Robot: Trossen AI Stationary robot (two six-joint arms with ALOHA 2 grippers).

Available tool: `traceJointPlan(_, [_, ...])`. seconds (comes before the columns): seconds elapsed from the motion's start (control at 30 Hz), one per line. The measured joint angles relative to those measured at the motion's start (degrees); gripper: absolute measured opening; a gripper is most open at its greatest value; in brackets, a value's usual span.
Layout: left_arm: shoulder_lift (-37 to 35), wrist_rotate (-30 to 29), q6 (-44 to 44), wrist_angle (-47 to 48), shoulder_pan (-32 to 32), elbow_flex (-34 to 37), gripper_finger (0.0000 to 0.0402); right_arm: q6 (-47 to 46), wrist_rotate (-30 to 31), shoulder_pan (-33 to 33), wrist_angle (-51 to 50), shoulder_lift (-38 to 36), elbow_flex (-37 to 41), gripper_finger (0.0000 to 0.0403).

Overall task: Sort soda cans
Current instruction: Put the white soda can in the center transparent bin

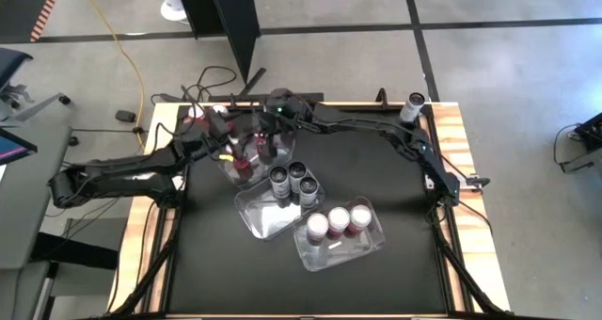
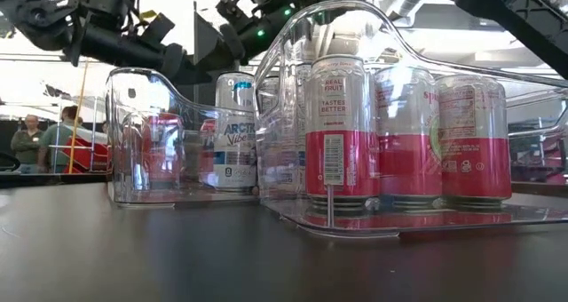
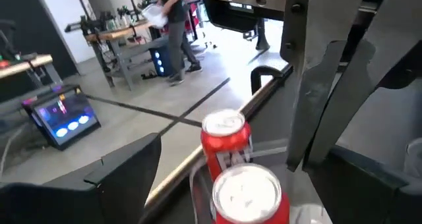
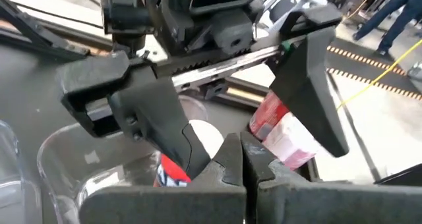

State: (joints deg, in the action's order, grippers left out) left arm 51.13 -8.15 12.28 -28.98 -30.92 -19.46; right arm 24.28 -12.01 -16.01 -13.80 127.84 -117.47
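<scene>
Three clear tubs hold the soda cans. Red cans (image 3: 227,137) stand in the far-left tub (image 1: 229,169), dark cans (image 1: 290,179) in the middle tub (image 1: 256,218), white-and-red cans (image 2: 342,133) in the near-right tub (image 1: 367,249). My left gripper (image 1: 235,149) hangs open just over the red cans, its fingers (image 4: 158,122) spread wider than one can and apart from them. My right gripper (image 4: 241,159) is shut and empty, close in front of the left one, above the same tub.
Bare dark tabletop (image 1: 310,282) lies along the near side. A small grey cylinder (image 1: 414,104) stands at the table's far right corner. Cables (image 1: 212,80) trail off the far left edge. People stand in the room beyond (image 2: 35,138).
</scene>
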Motion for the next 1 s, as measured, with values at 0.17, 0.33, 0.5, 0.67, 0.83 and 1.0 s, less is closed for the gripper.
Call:
traceJointPlan(0.17, [0.02, 0.16, 2.13, 2.72, 0.0, -3.26, 0.0359, 0.23, -0.02, -1.62, 0.01, -2.12, 0.0, 0.0])
traceJointPlan(0.33, [0.02, 0.18, 2.92, 4.9, 0.0, -5.4, 0.0359, -0.21, 0.04, -4.27, -0.12, -3.1, 0.0, 0.0])
traceJointPlan(0.5, [0.02, 0.16, 2.94, 5.5, 0.0, -6.02, 0.0359, -0.67, 0.0, -6.59, -0.33, -3.1, 0.02, 0.0])
traceJointPlan(0.67, [0.06, 0.16, 2.86, 5.6, 0.0, -6.01, 0.0359, -0.84, -1.61, -8.26, 0.57, -4.14, 2.14, 0.0])
traceJointPlan(0.83, [0.07, 0.12, 2.67, 5.39, -0.54, -6.01, 0.0359, -2.29, -1.81, -9.15, 9.67, -11.32, 11.6, 0.0])
traceJointPlan(1.0, [0.13, 0.23, 2.52, 4.55, -1.69, -6.01, 0.0359, -5.06, -0.99, -11.56, 17.3, -22.71, 28.01, 0.0])
